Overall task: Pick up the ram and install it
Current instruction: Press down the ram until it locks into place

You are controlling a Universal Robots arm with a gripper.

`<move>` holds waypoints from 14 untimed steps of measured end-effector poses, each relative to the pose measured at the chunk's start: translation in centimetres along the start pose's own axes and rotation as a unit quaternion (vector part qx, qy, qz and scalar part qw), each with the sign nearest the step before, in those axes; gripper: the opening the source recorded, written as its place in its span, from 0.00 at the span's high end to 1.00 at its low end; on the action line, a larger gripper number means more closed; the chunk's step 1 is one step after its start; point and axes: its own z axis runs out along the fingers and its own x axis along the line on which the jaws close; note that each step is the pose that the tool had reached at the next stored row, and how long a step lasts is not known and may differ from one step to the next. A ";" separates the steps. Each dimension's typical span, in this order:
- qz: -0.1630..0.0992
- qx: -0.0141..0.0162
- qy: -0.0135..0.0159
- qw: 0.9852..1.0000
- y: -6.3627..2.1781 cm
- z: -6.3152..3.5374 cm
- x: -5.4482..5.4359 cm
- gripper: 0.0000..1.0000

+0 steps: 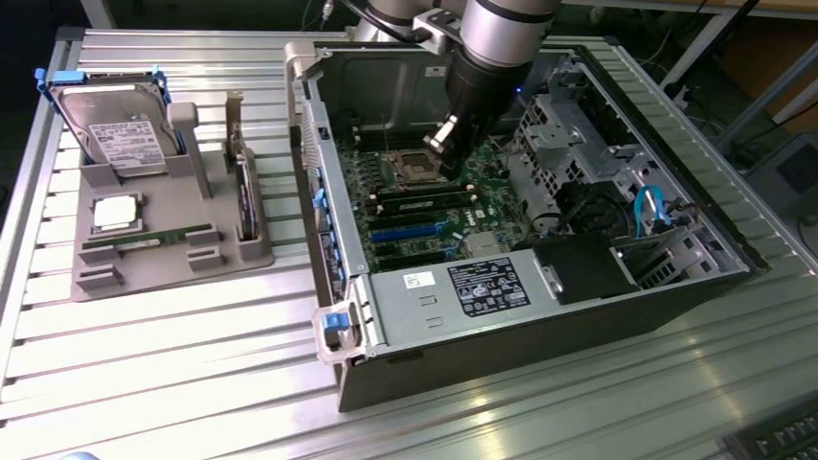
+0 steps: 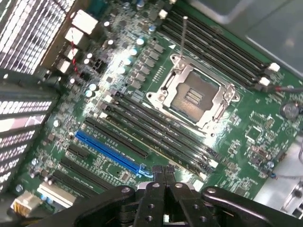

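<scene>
**Tool shut over the board inside an open PC case**

The tool, its fingers pressed together and holding nothing, hangs inside the opened case just above the motherboard. Seen from the wrist, the fingertips sit over the near end of a bank of long dark memory slots, next to a blue slot. Just beyond the slots lies the empty processor socket in its silver frame, and a second bank of slots runs on the far side of it. In the exterior view the arm comes down from above into the case, which lies on its side on the slatted metal bench. The ram rests well apart from the tool, in a grey holder on the bench toward the exterior view's left, just beside a square silver chip. A hard drive stands at the holder's far end.
</scene>
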 end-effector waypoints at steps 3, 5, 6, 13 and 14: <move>0.028 0.000 0.001 1.000 0.00 0.02 0.0 0.89; 0.063 0.001 0.001 0.998 0.00 0.03 0.0 0.89; 0.078 0.001 0.002 0.997 0.00 0.04 0.0 0.89; 0.166 0.002 0.003 0.986 0.00 0.05 0.0 0.89; 0.177 0.002 0.004 0.984 0.00 0.05 0.0 0.89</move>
